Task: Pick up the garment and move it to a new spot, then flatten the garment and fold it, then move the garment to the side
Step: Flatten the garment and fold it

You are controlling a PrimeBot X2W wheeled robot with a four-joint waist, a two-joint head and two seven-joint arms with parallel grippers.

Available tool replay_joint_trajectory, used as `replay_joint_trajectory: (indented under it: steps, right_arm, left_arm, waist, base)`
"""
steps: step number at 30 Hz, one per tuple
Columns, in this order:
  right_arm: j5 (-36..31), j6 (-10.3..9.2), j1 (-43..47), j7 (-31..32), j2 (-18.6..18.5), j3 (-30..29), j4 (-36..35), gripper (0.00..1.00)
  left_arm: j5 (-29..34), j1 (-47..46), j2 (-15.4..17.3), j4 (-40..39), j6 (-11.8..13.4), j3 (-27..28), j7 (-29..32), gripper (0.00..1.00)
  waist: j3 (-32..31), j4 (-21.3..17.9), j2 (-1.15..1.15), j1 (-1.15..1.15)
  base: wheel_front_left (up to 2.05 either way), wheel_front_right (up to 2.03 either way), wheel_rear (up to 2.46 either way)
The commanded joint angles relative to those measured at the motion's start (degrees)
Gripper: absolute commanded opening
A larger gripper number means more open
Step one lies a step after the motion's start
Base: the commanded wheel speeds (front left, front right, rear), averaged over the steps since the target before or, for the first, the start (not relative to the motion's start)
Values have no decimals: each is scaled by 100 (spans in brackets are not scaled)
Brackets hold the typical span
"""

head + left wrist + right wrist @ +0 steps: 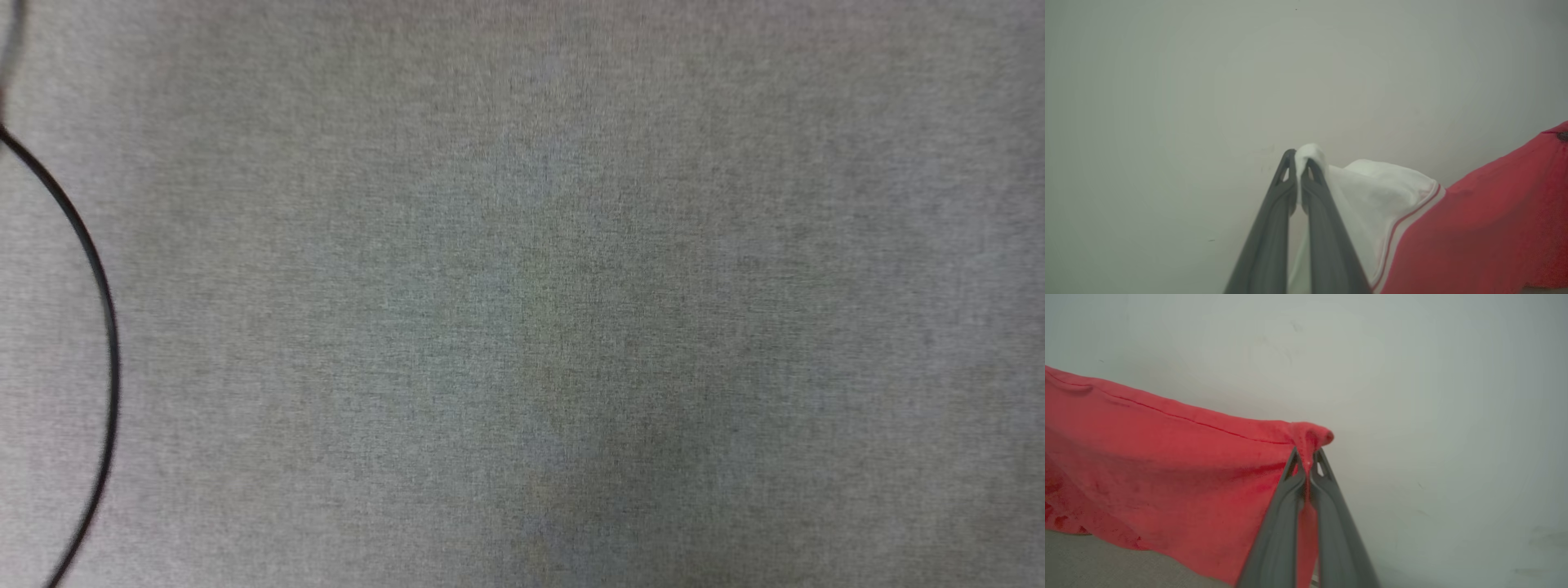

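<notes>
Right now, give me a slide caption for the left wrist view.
Left gripper shut on the tip of the red shirt's white sleeve.

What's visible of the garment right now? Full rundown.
The garment is a red shirt of soft, knit-looking cloth with a white sleeve edged in red-and-white striped trim. It is held up between both arms. The left gripper is shut on a tuck of the white sleeve, and the right gripper is shut on a corner of a stitched red edge. The cloth sags between them. In the right wrist view its lower part hangs close to the grey surface; whether they touch is unclear.
</notes>
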Motion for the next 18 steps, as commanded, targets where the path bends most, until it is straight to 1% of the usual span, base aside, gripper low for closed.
replay_joint_trajectory:
  steps: [1,3,7,9,11,15,18]
  right_arm:
    - [91,-9,234,-62,-34,42,-43,0]
    - [200,-9,614,-129,-87,114,-127,0]
    - [432,-9,1501,-183,-205,266,-347,0]
    - [511,-9,1958,-245,-296,311,-500,0]
    - [603,-9,2400,-251,-365,343,-618,0]
    - [708,-9,3329,-192,-437,448,-864,0]
    - [757,-9,3947,-130,-447,465,-1058,0]
  left_arm:
    - [-39,302,35,-98,26,49,-30,0]
    - [-78,763,89,-295,65,86,-48,0]
    - [-143,1841,137,-803,251,208,-61,0]
    - [-145,2441,152,-1161,437,289,-64,0]
    - [-173,3038,214,-1482,569,285,-64,0]
    - [-264,4161,349,-2106,919,328,-59,0]
    - [-386,4907,492,-2486,1112,305,4,0]
  waist:
    - [-131,-2,0,-1]
    - [-265,-1,0,-1]
    - [-592,7,0,-1]
    - [-788,-6,0,-1]
    - [-960,7,0,-1]
    - [-1333,2,0,-1]
    - [-1578,4,0,-1]
  base:
    - [0,0,0]
    - [0,0,0]
    - [0,0,0]
    - [0,0,0]
    - [0,0,0]
    - [0,0,0]
    - [0,0,0]
